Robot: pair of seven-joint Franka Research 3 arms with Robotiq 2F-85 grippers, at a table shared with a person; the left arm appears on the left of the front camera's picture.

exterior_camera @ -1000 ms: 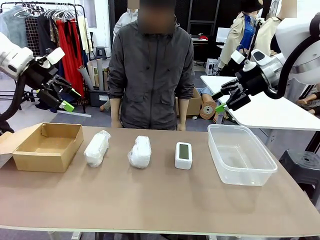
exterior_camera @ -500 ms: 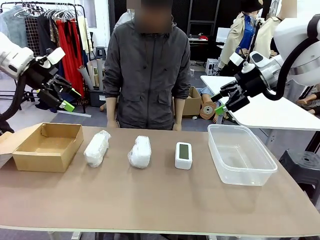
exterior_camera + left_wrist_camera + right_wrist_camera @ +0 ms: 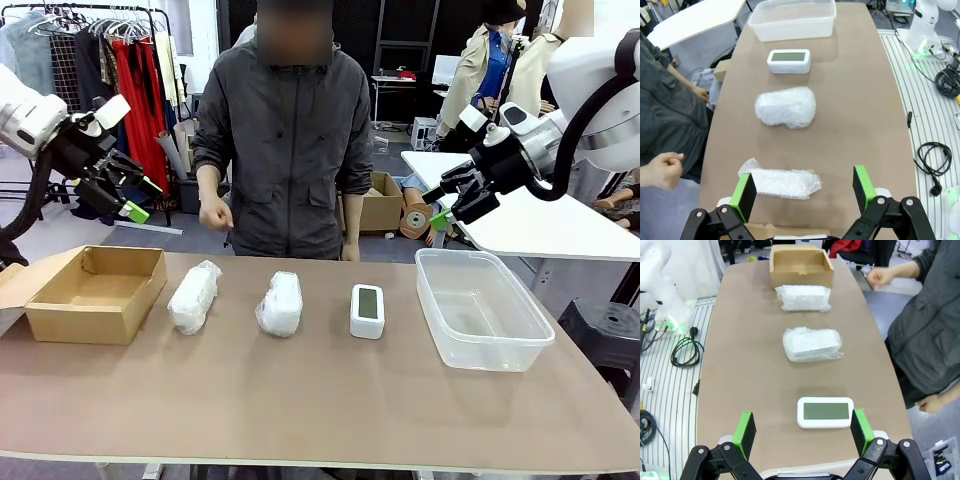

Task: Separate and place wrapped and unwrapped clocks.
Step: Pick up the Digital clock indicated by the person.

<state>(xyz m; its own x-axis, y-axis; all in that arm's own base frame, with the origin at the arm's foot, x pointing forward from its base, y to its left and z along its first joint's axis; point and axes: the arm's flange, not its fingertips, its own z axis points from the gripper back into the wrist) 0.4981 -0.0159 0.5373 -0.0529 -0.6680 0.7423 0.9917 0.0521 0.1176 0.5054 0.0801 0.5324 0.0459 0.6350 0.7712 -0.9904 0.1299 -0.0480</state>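
Two wrapped clocks lie in a row on the brown table: one bundle nearer the cardboard box, the other at the middle. To their right, face up, lies the unwrapped clock, white with a grey-green screen. My left gripper hangs open high above the box. High over the far right of the table, my right gripper is open too. Neither holds anything.
An open cardboard box stands at the table's left end and a clear plastic tub at its right end. A person stands at the far edge with one hand raised in a fist. A white side table stands beyond the tub.
The person has lifted one hand from their side to waist height in a fist. Both arms and all the clocks have stayed where they were.
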